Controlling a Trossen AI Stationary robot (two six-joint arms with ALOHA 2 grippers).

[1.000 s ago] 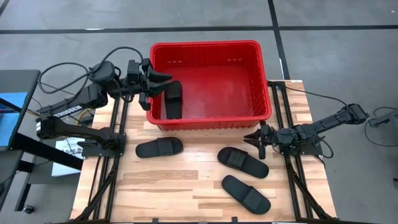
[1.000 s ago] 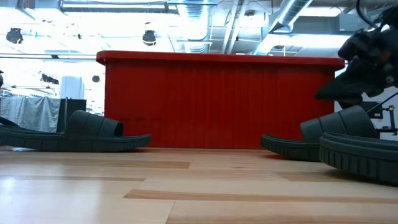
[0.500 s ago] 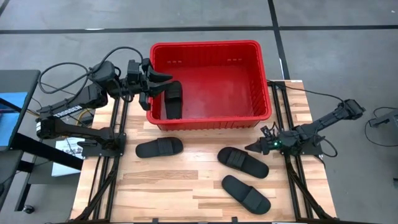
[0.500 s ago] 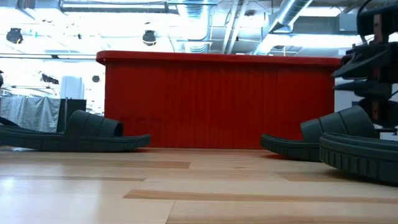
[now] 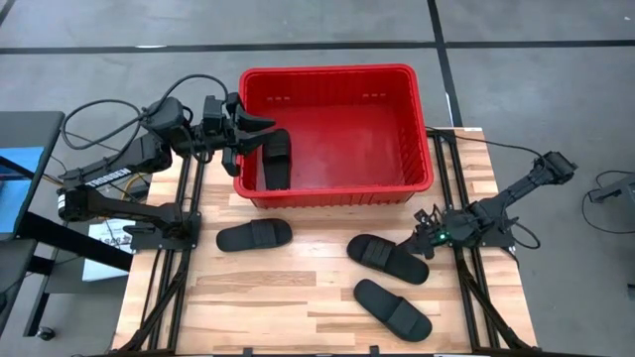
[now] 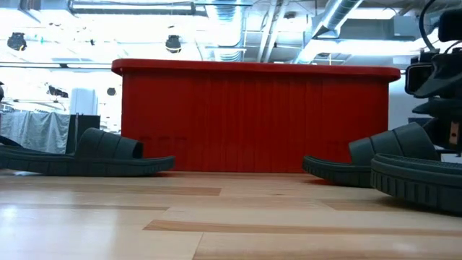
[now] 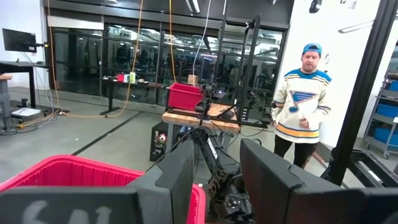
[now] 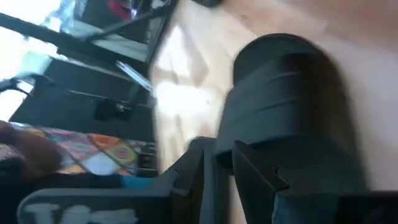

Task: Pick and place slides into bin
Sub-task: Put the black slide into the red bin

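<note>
While one slide (image 5: 275, 159) lies inside the bin (image 5: 337, 73), three rest on the surface (image 5: 298, 288) before it. The right hand (image 5: 425, 236), fingers slightly parted and empty, hovers at the nearest slide (image 5: 387, 257). The left hand (image 5: 256, 124) hangs open over the bin's rim.

An industrial robotics lab is indicated: exposed ceiling ducts (image 6: 339, 22) are seen overhead, glass partitions (image 7: 93, 56) line a concrete floor (image 5: 119, 25), and a second robot station (image 7: 205, 115) stands beyond.
</note>
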